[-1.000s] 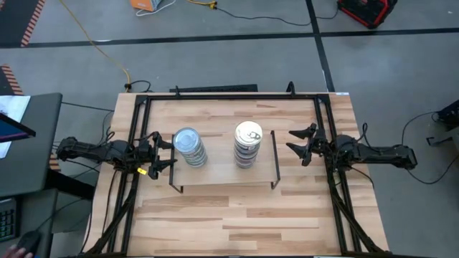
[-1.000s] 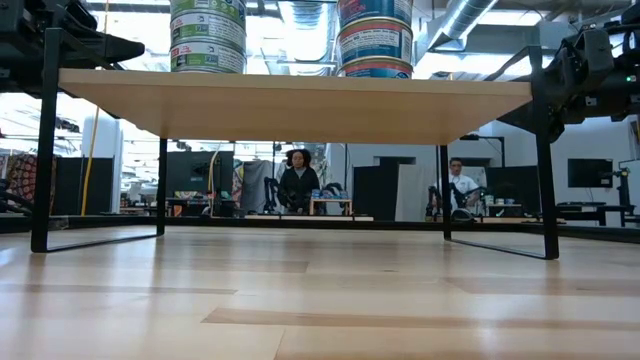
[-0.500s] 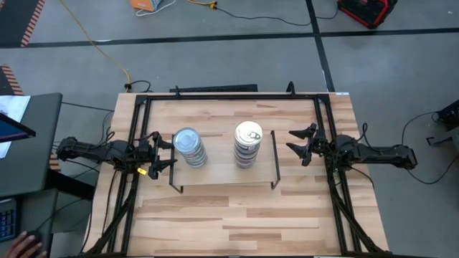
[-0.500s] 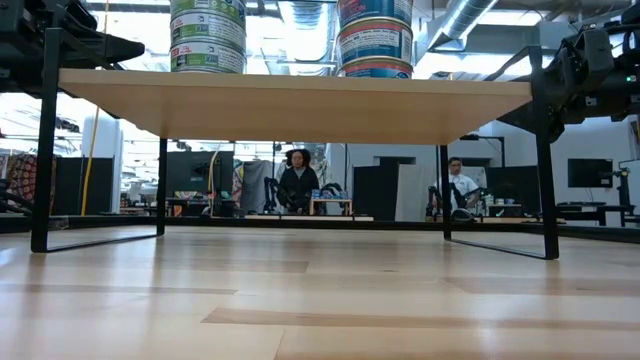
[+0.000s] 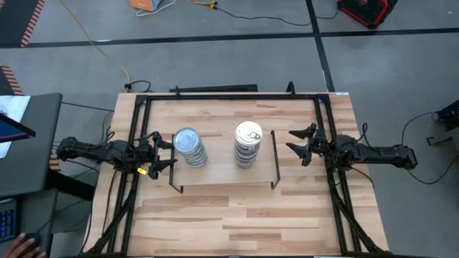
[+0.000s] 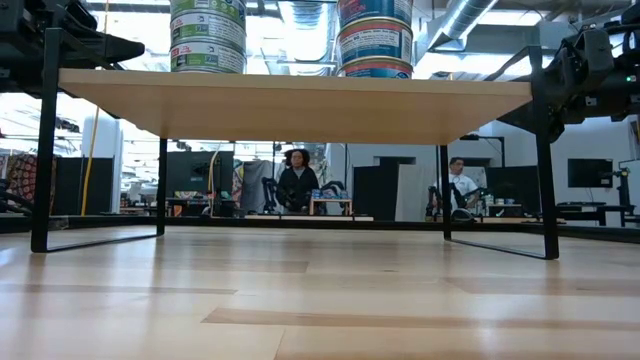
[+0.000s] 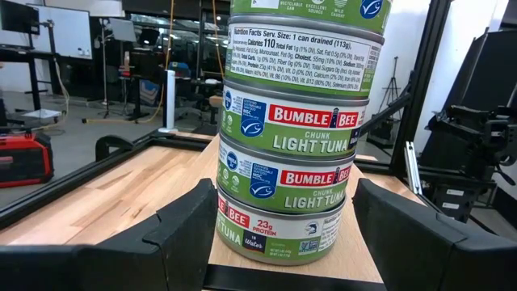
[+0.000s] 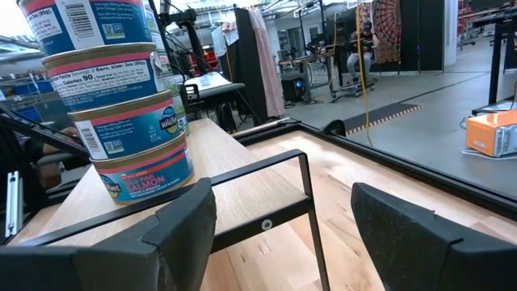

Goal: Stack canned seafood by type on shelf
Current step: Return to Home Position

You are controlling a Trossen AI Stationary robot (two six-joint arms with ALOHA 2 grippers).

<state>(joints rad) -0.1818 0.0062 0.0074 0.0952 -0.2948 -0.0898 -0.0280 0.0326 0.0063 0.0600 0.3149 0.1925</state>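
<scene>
High view: the green tuna stack and the blue salmon stack stand apart on the shelf, mid-desk. The left gripper is just off the shelf's left end and the right gripper off its right end, both spread wide and empty.
Low view: both stacks stand upright on the shelf top.
Left wrist view: the tuna stack is ahead, past wide-set fingers.
Right wrist view: the salmon stack stands beyond the shelf's black leg.

Shelf: low rack with a light wooden top and thin black wire legs, set mid-table.
Tuna stack: green-labelled flat round tins, blue-grey lid uppermost, stood upright on the shelf's left part.
Salmon stack: blue-labelled tins, shiny pull-tab lid uppermost, stood upright to the right, apart.
</scene>
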